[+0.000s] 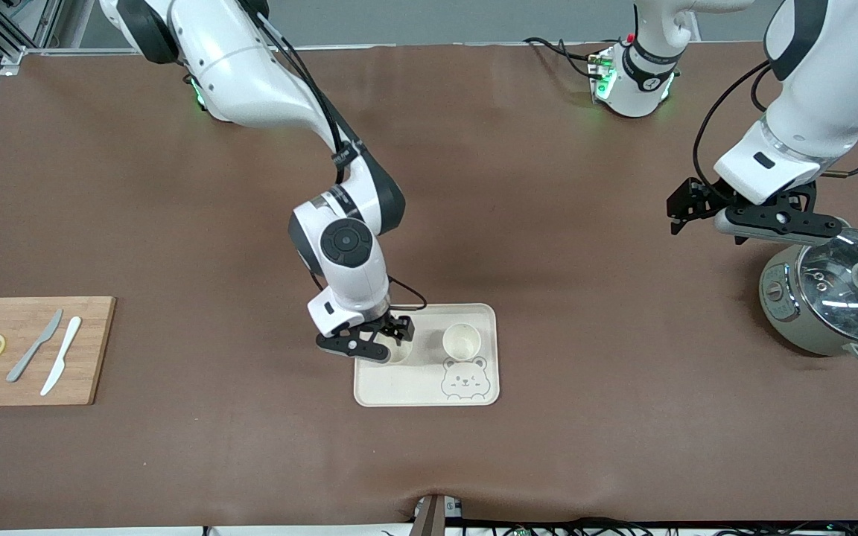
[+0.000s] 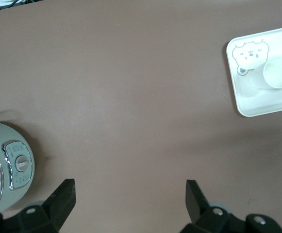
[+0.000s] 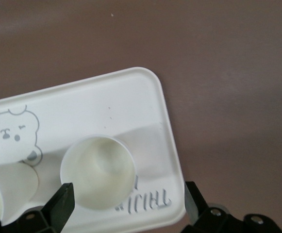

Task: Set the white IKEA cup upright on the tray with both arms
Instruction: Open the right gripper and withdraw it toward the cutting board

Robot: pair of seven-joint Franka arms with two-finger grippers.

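White and round, one cup [image 3: 98, 172] stands mouth-up on the tray [image 1: 429, 387], right under the right claw [image 1: 378, 339]. The fingers [image 3: 60, 204] of that claw are spread wide, one on each side of the cup, and I see no finger touching it. A second cup [image 1: 462, 342] stands upright just beside it on the same tray, on the side toward the left arm.

The cup under the claw sits close to the tray's edge. If the right claw lifts crooked or swings sideways, a finger could knock it over or push it off onto the brown desk [image 1: 176, 223]. It could bump the second cup too.

The left claw [image 1: 697, 208] waits far away, wide open and empty, beside a pot [image 1: 835, 301] with a glass lid.
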